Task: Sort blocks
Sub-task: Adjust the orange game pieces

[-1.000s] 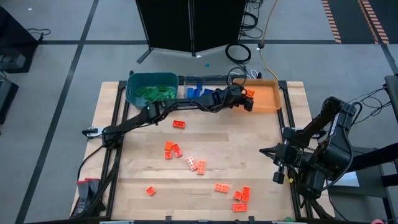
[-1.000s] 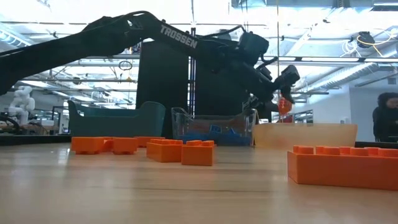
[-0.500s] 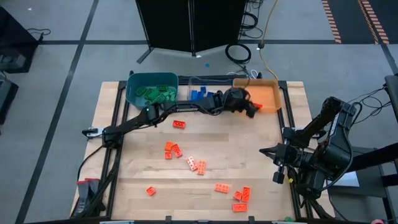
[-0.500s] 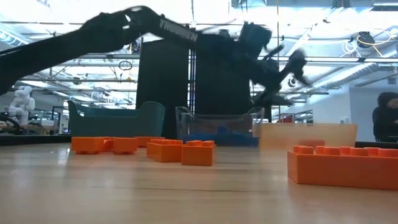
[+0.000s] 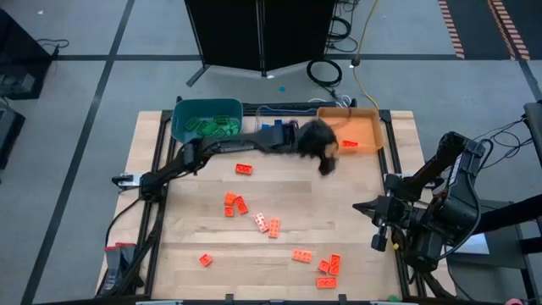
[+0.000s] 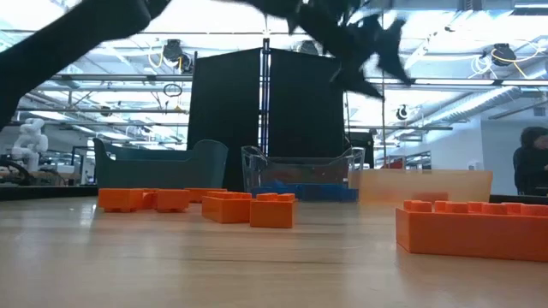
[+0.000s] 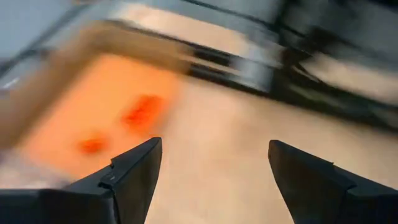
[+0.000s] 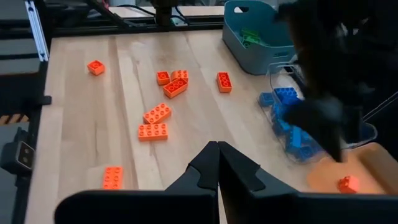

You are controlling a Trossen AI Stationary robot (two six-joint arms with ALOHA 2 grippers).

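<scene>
A pale wooden table (image 5: 279, 195) on a dark frame stands on a grey workshop floor, with three bins along its far edge: teal bin (image 5: 206, 119), clear bin (image 5: 273, 124) and orange bin (image 5: 360, 127). The left gripper (image 5: 325, 161) hovers just on the table side of the orange bin, its two fingers (image 7: 134, 171) spread wide with nothing between them. Two orange-red pieces lie in the orange bin just beyond it. The blocks (image 5: 258, 222) left to sort, all orange-red, lie scattered on the table nearer the camera-side edge than this gripper; the closest block (image 5: 245, 169) sits toward the arm's own base, with its long axis roughly across the table. The right gripper (image 5: 378, 222), fingers pressed together and empty, waits at the right edge of the table. A cluster (image 5: 327, 270) lies nearer to it, yet the left arm appears better placed for the next pick.
</scene>
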